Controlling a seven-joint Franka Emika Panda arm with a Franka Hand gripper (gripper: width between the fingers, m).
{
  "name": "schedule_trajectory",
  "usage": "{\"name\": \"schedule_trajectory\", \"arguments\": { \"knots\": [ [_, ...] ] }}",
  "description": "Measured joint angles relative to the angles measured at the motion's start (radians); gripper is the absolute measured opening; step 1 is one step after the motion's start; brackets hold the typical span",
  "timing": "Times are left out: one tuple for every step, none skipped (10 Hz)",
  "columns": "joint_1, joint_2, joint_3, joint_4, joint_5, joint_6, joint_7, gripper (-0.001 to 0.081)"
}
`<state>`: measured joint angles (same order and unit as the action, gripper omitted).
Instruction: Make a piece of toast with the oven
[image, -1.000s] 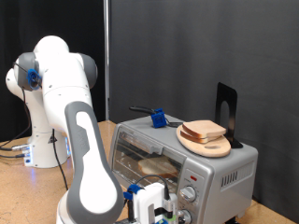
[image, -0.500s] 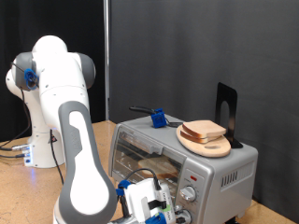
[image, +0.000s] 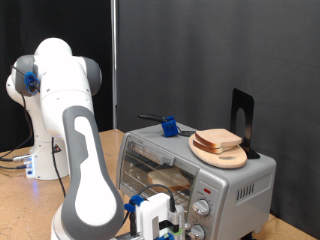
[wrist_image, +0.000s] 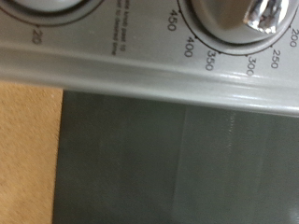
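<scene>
Gripper is low at the near front of the oven, right by its knobs; can't tell jaw state, fingers hidden. Piece of toast sits inside on the rack behind the glass. Two more bread slices rest on a wooden plate on top of the oven, right side.

A round wooden plate carrying two bread slices is seen in the exterior view. A blue object, possibly a clip, lies to its left, and a black stand rises behind it. A black curtain forms the backdrop above the tan counter.
</scene>
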<state>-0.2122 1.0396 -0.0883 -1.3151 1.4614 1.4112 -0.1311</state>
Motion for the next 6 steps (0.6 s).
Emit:
{"name": "schedule_trajectory", "arguments": {
  "knots": [
    [0.0,0.0,-0.007,0.008,-0.014,-0.006,0.05,0.0],
    [0.0,0.0,-0.011,0.016,-0.025,-0.007,0.09,0.0166],
    [0.0,0.0,-0.014,0.024,-0.038,-0.007,0.115,0.0166],
    [0.0,0.0,-0.016,0.03,-0.046,-0.004,0.121,0.0343],
    [0.002,0.0,-0.017,0.034,-0.047,0.011,0.107,0.0478],
    [0.005,0.0,-0.017,0.036,-0.048,0.028,0.084,0.0478]
  ]
}}
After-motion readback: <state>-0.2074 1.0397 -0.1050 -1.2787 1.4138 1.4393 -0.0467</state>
